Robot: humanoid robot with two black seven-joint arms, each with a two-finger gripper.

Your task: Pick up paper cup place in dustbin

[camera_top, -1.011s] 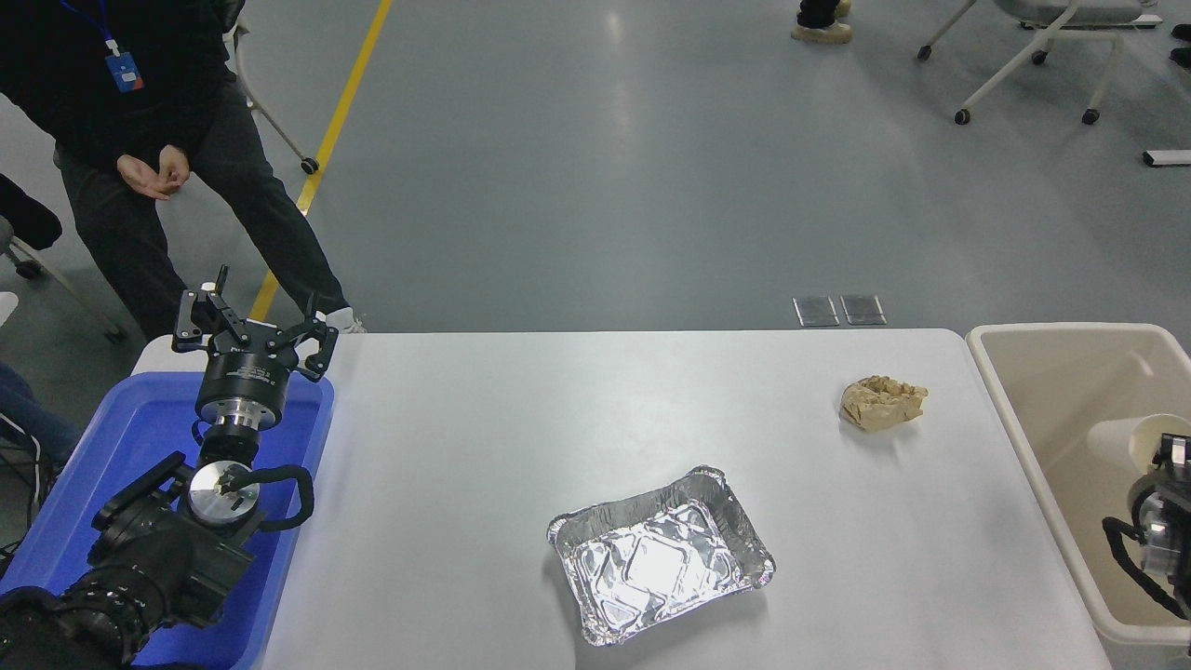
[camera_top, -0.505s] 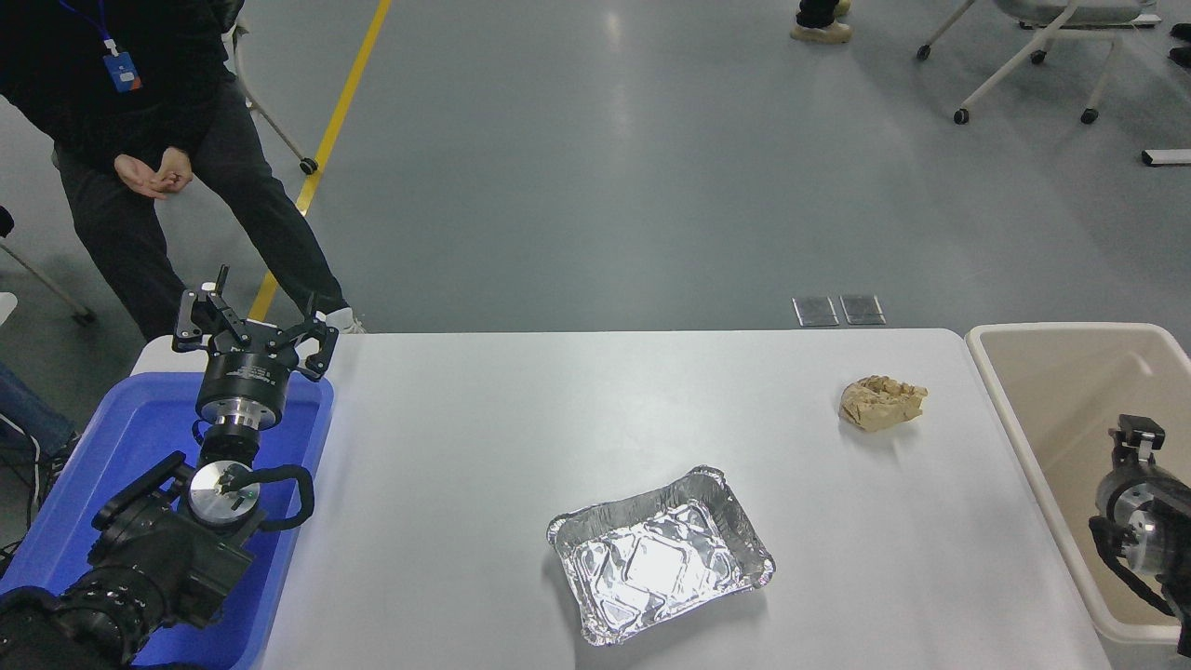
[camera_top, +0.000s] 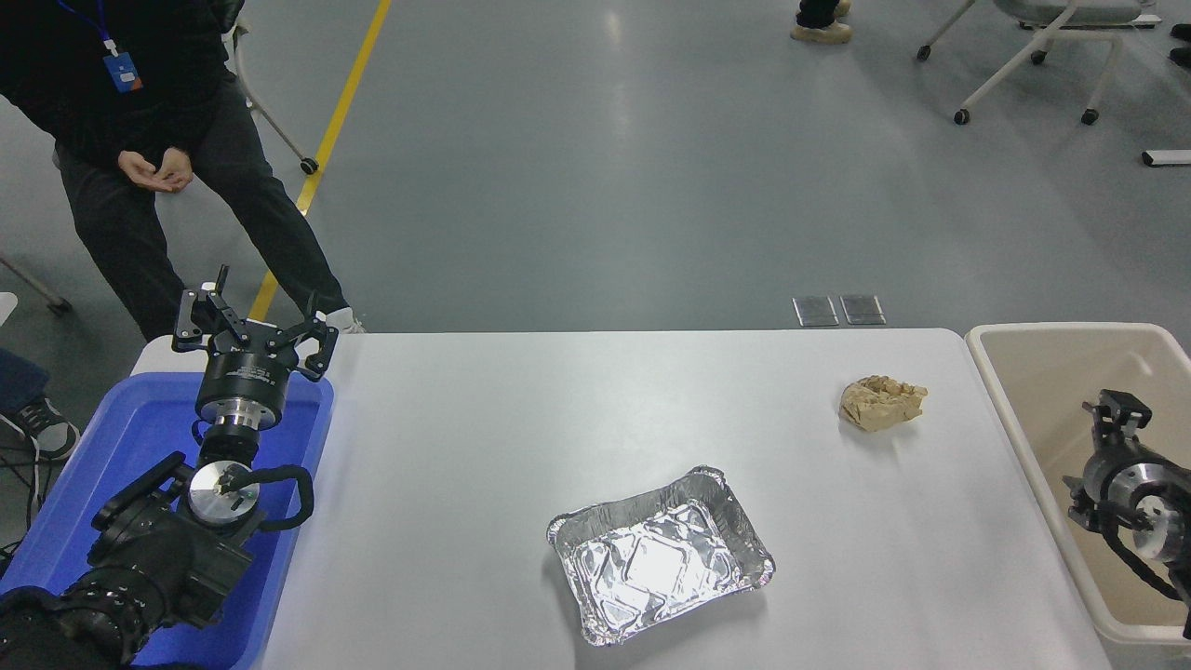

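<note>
The paper cup is not showing anywhere now. A second ago it was sitting in the right hand (camera_top: 1112, 409), held over the dustbin (camera_top: 1042, 337). Now that hand is carrying nothing that can be seen, so the cup has most likely dropped into the dustbin and is lying low down, hidden by the hand or the arm. If that is right, the job is nearly done, though the cup itself cannot be checked from here. The right hand is hanging over the inside of the dustbin, and a good part of it is in plain view, spread wide. It has also slid a bit toward the table side of the dustbin since half a second ago. Off to the hand's left, on the white table (camera_top: 521, 409), the crumpled paper ball (camera_top: 882, 402) is lying just where it was. Farther that way the foil tray (camera_top: 661, 554) is sitting unmoved too. Way across the table, the left hand (camera_top: 253, 328) is staying parked and spread wide over the blue tray (camera_top: 56, 549).
</note>
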